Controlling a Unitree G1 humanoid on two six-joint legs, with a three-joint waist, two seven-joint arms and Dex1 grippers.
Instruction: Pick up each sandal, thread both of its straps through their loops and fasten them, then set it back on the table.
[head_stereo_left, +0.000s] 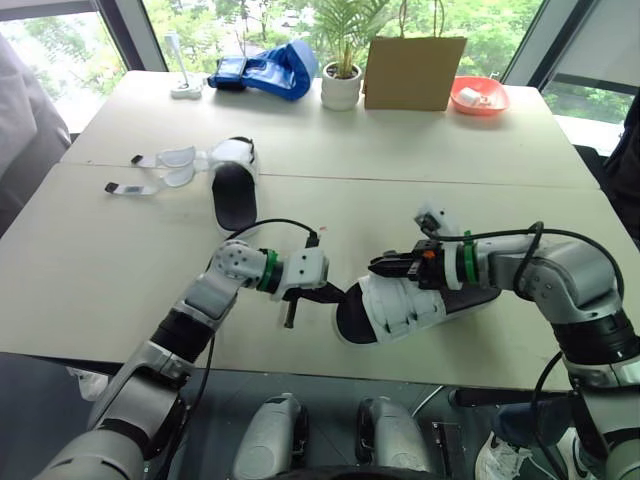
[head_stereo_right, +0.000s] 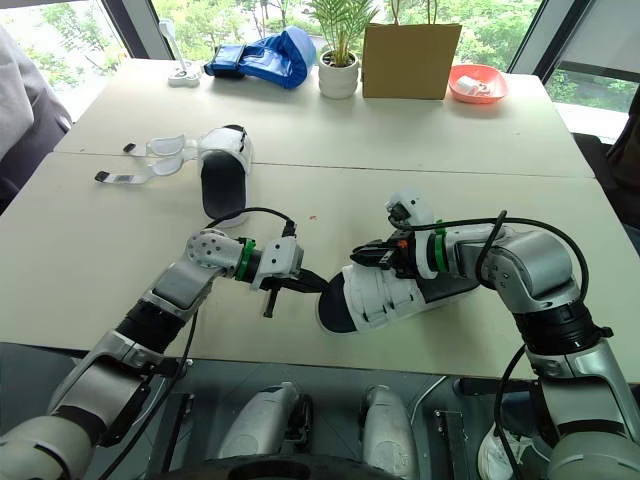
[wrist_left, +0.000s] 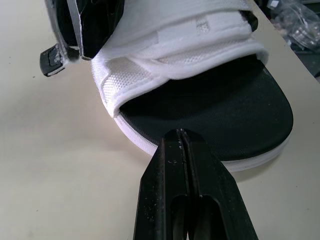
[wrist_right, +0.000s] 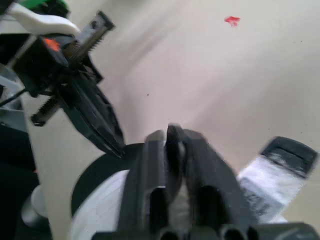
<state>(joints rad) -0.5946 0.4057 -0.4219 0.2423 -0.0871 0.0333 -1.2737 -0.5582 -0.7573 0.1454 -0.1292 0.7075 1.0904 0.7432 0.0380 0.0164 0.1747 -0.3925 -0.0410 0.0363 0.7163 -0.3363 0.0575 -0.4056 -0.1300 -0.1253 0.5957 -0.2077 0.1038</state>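
Nearest, at the table's front edge: one sandal, white with a black footbed, lying flat with its white straps folded across the upper and its open toe end pointing toward the left arm. Two grippers attend it. The left gripper has its two black fingers pressed together with nothing between them, and the tip rests at the rim of the sole at the toe end. The right gripper sits just above the strapped upper, fingers drawn narrow; whether they pinch a strap cannot be told. Beside them, in the right wrist view, is one strap end with a black tab. Further back, one small red mark on the tabletop. Beyond it, toward the robot's left, is the second sandal, flat and well apart from both grippers, with two straps unfastened and spread out sideways on the table. Along the far edge, left to right: one small white object, one blue boxing glove, one potted plant in a white pot, one brown paper bag standing upright, and one red dish. At the far left edge is one person's grey sleeve.
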